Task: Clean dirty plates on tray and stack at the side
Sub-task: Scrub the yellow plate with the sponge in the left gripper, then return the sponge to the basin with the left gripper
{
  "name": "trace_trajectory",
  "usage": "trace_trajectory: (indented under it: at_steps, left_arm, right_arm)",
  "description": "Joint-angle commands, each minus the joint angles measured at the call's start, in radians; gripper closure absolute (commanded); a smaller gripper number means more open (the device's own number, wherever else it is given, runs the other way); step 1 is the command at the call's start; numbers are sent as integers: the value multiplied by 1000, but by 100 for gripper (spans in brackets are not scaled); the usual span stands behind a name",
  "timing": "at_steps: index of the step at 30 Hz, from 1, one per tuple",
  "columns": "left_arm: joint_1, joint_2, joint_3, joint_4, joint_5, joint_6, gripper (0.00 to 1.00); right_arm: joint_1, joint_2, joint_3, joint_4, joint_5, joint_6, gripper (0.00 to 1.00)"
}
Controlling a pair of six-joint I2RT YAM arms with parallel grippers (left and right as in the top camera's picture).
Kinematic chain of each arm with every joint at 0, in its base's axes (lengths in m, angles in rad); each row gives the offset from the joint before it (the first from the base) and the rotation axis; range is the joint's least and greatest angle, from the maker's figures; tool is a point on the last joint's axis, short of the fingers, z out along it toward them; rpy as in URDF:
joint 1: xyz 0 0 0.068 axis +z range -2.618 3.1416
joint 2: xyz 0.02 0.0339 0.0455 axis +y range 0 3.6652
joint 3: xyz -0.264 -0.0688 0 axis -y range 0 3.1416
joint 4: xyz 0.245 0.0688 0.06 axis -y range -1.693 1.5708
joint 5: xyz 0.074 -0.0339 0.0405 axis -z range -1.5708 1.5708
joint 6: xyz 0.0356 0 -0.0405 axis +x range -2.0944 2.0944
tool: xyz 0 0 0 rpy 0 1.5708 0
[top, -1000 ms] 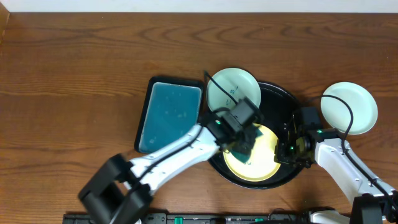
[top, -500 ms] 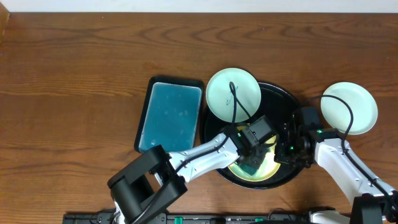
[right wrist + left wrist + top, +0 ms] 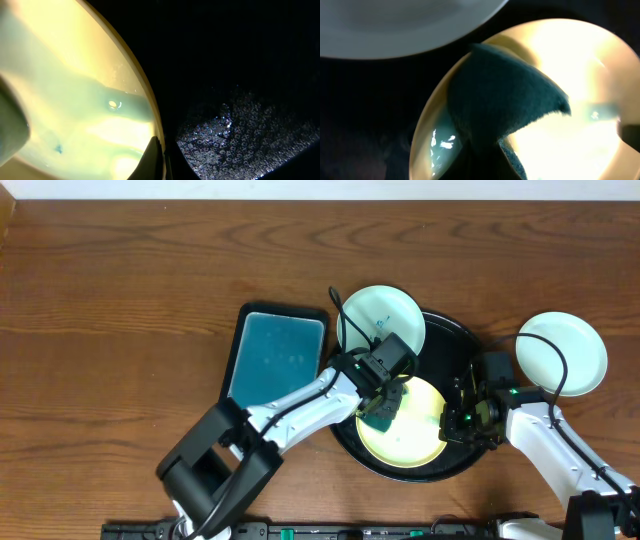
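While the yellow plate [image 3: 415, 445] lies inside the black tray [image 3: 447, 352], a dark teal sponge [image 3: 379, 418] is pressed on it, clamped in the jaws of the left gripper [image 3: 385, 404]. One mint plate [image 3: 375, 318] is seen overlapping the tray's upper-left rim; a second mint plate [image 3: 562, 352] is set on the surface [image 3: 120, 300], right of the tray. The right gripper [image 3: 462, 423] is held at the yellow plate's right edge; its jaws are shut.
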Motion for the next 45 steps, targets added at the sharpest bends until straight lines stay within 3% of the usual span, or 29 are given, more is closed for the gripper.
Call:
trace_trajectory:
  at_steps: [1,8,18,25,34,45]
  left_arm:
    - [-6,-110,18,-6,48,21,93]
    - [-95,-108,7,13,61,-13,92]
    - [-154,61,5,93,53,-48,93]
    - [-111,94,5,75,-143,-28,93]
    - [-10,-4,6,27,-163,-14,93]
    - [27,-323,6,-145,-110,12,93]
  right_arm:
    - [10,7,-12,-10,37,6,99]
    - [10,7,-12,-9,38,6,99]
    - [10,7,-12,-10,37,6,99]
    - [10,7,-12,-13,37,6,99]
    - [10,7,-12,-12,38,6,99]
    - [10,7,-12,11,37,6,94]
